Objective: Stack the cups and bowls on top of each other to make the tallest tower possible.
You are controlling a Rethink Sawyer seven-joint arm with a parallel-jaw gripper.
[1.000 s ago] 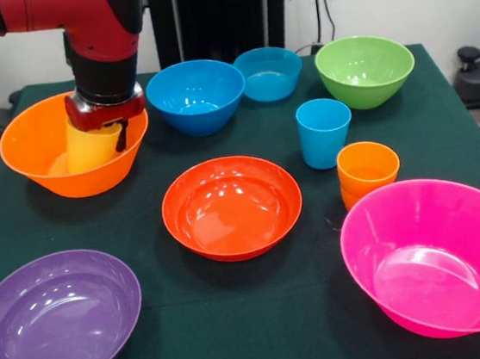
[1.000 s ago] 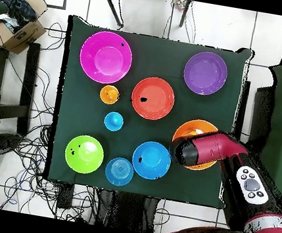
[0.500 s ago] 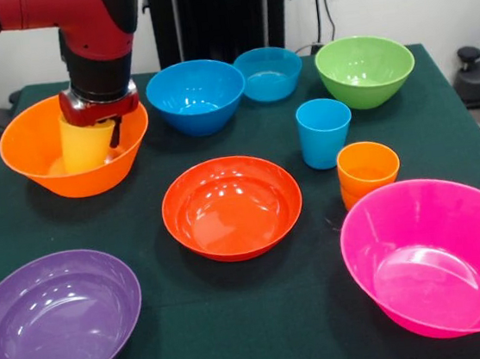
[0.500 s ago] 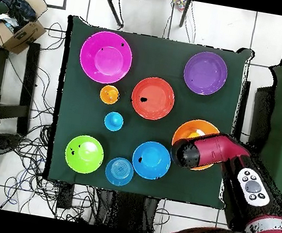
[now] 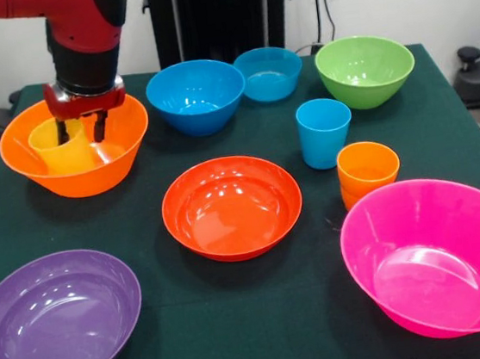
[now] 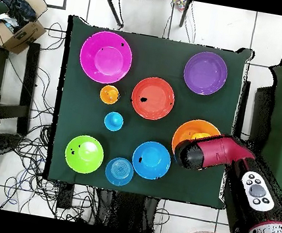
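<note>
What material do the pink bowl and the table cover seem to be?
The pink bowl looks like glossy moulded plastic: bright reflections on its smooth inside. The table cover looks like matte dark green cloth, perhaps felt: no shine at all.

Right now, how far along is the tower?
Barely started. The yellow cup sits tilted inside the big orange bowl; nothing else is stacked except the orange cups. The gripper hangs open with one finger inside that cup, holding nothing. Left: the other bowls, the blue cup and nested orange cups, all separate on the table.
</note>
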